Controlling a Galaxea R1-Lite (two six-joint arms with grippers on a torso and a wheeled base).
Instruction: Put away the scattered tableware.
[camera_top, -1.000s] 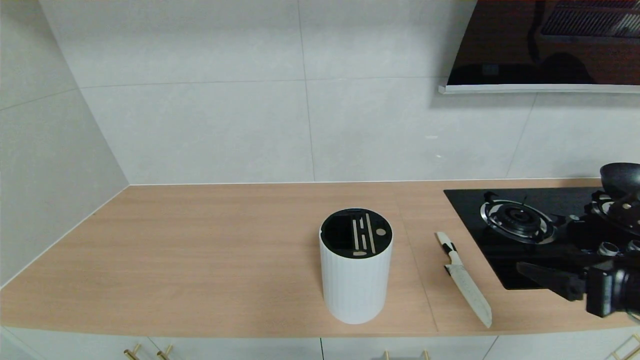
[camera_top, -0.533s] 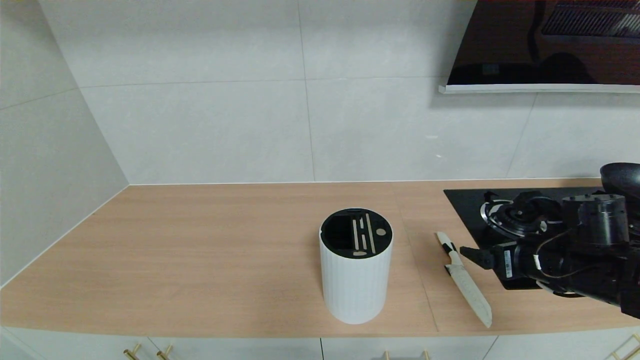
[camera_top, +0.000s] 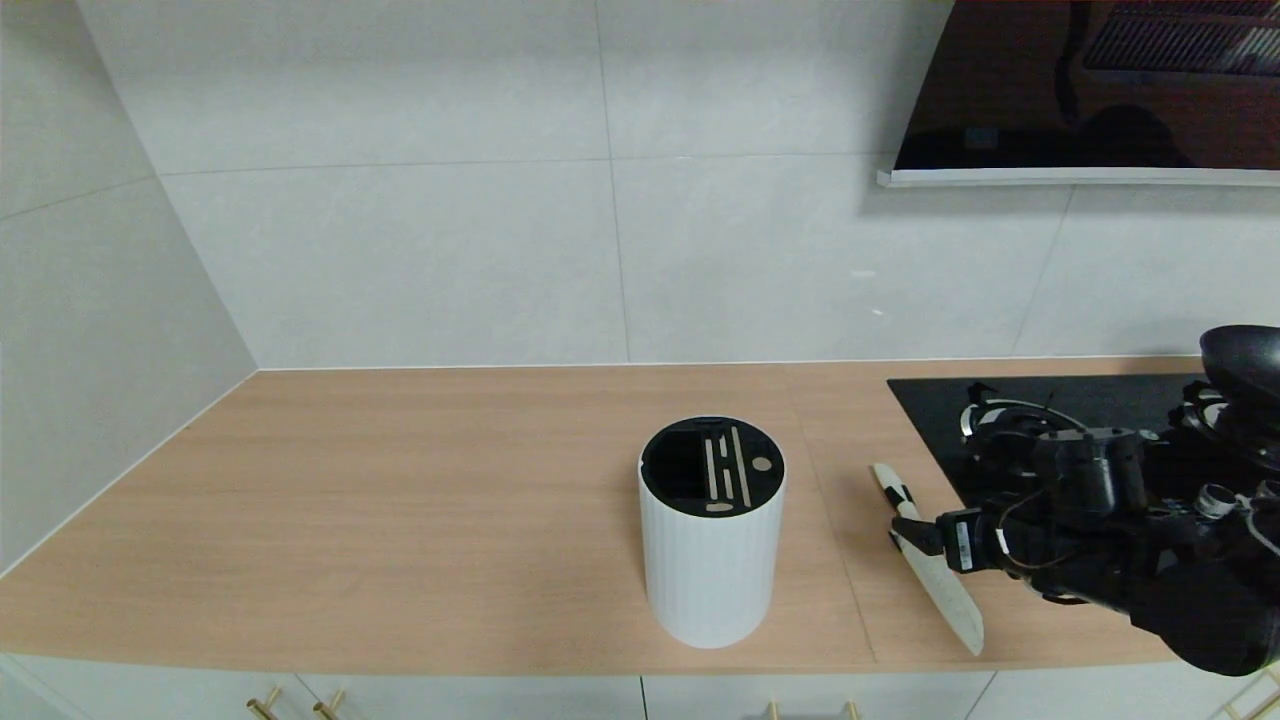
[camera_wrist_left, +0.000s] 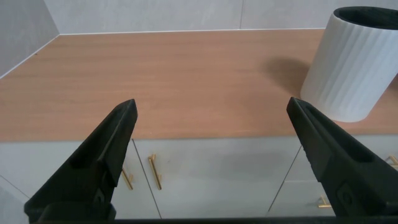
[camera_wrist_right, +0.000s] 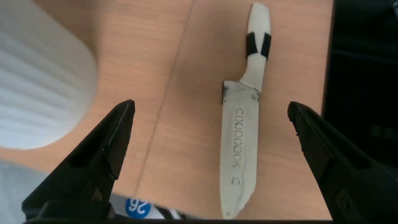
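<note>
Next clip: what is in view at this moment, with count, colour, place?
counter: one, light wood, along tiled wall
holder: one, white ribbed, black slotted top, upright mid-counter
hob: one, black, counter's right end
range hood: one, dark, above hob
knife: one, white, black band on handle, flat on counter between holder and hob
cabinet handles: several, brass, below counter
right gripper: one, black, fingers open, above knife
left gripper: one, black, fingers open, before counter's front edge

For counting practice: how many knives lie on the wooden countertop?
1. A white-handled knife with a pale blade lies between the white ribbed holder and the black hob. Holder's interior is hidden.
</note>
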